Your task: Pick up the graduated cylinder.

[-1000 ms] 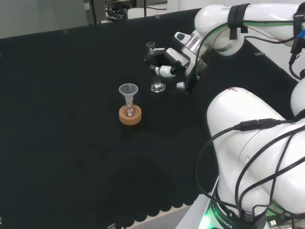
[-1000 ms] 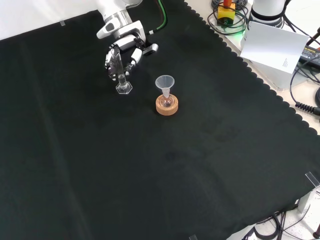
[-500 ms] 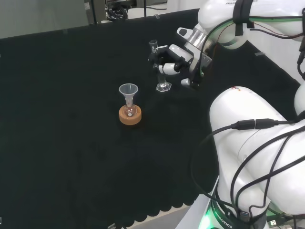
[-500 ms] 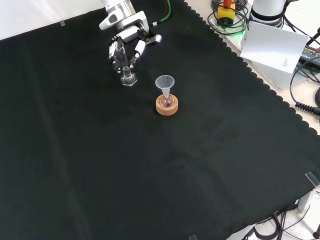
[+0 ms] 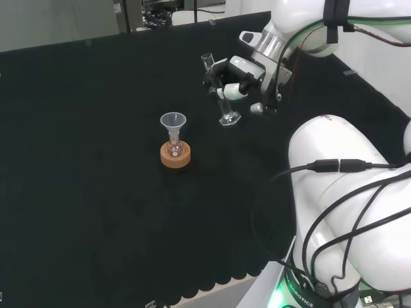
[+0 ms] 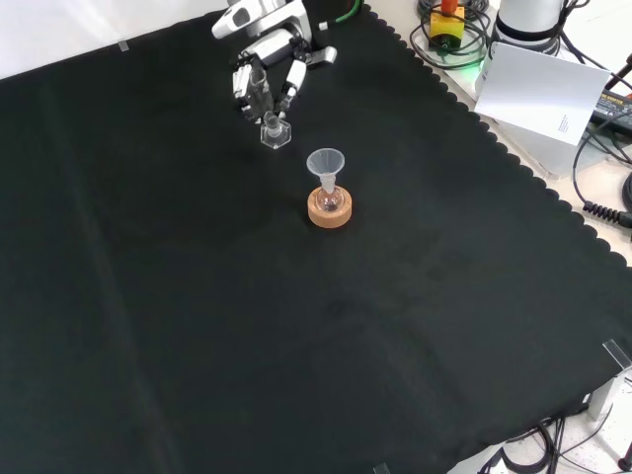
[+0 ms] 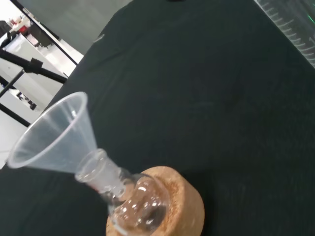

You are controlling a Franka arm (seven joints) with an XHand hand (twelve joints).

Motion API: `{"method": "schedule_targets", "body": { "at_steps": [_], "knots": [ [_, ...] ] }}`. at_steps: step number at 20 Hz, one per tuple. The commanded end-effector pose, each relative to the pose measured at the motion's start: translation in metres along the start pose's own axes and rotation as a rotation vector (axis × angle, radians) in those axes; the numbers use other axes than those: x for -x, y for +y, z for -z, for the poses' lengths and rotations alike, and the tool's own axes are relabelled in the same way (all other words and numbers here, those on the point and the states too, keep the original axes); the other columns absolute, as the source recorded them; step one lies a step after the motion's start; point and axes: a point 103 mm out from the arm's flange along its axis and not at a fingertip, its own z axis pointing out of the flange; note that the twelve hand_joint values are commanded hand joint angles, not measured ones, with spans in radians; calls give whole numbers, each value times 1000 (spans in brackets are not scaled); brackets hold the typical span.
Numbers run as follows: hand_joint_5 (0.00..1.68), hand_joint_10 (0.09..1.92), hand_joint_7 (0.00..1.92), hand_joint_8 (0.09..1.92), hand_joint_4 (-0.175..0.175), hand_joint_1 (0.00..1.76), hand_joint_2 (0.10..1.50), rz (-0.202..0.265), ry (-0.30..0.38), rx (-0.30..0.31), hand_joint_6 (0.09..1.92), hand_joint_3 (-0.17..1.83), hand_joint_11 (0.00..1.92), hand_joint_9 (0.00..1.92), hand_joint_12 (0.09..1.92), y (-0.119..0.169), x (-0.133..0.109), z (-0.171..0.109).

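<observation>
Clear glass it was, the graduated cylinder, and I saw the hand had its fingers curled round the tube, the cylinder tilted with its hexagonal foot clear of the black cloth at the bench's far end in the front view. In the head view it hung just right of and beyond the plastic funnel, which sat in a small round flask on a cork ring, apart from the hand.
</observation>
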Motion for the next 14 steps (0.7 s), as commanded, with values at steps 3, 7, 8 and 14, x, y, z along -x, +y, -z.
{"method": "schedule_targets", "body": {
  "at_steps": [3,7,8,14],
  "knots": [
    [860,1007,740,1293,-74,1487,1113,-5,-99,-91,792,5,1001,1061,885,-37,-29,13],
    [860,1005,738,1296,-73,1486,1114,-6,-124,-129,793,4,1001,1061,886,-49,-42,13],
    [859,1005,737,1297,-73,1486,1114,-10,-128,-148,792,4,1001,1061,886,-51,-45,12],
    [822,770,772,1318,-66,1388,1169,-37,-155,-263,817,11,990,1064,896,-65,-56,6]
  ]
}}
